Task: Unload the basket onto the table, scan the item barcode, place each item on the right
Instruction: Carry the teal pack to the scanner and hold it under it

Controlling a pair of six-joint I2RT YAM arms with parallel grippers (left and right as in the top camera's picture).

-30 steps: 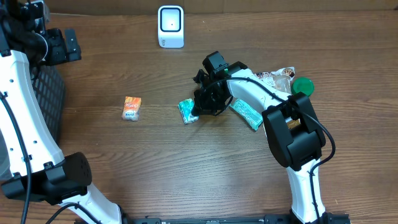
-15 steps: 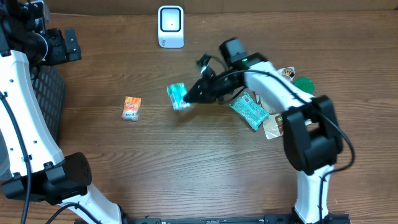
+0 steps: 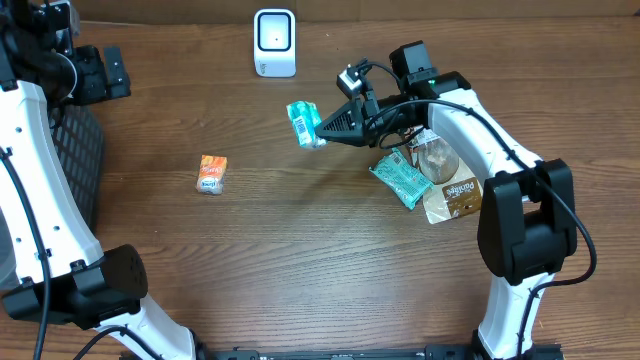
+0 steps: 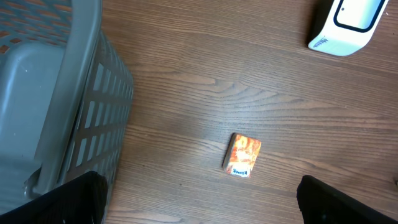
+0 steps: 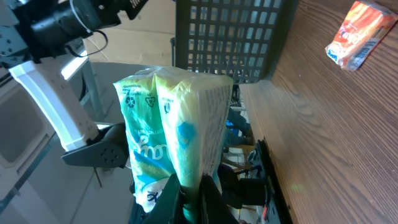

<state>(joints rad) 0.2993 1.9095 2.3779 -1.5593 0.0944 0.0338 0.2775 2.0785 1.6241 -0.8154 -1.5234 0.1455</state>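
Holds the teal packet up off the table in the right gripper, jaws shut tight on 1 end of it. Pokes the packet out past the fingertips toward the left side, straight ahead of the jaws. In the right wrist view, stands tall out of the pinch, long way running away from the fingers, 2 folded halves side by side. From overhead, shows a small white patch with dark lines on the upper face, likely the barcode, though too small to be sure. Hangs between the white scanner and the other packets lying on the table, near the scanner but not at it. Puts the scanner farther out and a bit to the left of the packet. Looks like the next move means carrying the packet that way and tipping the striped patch toward the scanner's dark window. Cannot tell from here just which way that window faces. Parks the left gripper well apart at the far left, by the black basket, jaws spread wide and holding nothing. Shows the orange packet lying flat on the table between the basket and the held packet, touched by nothing. Makes the right arm the nearer 1 by a lot, and the only 1 with the packet.
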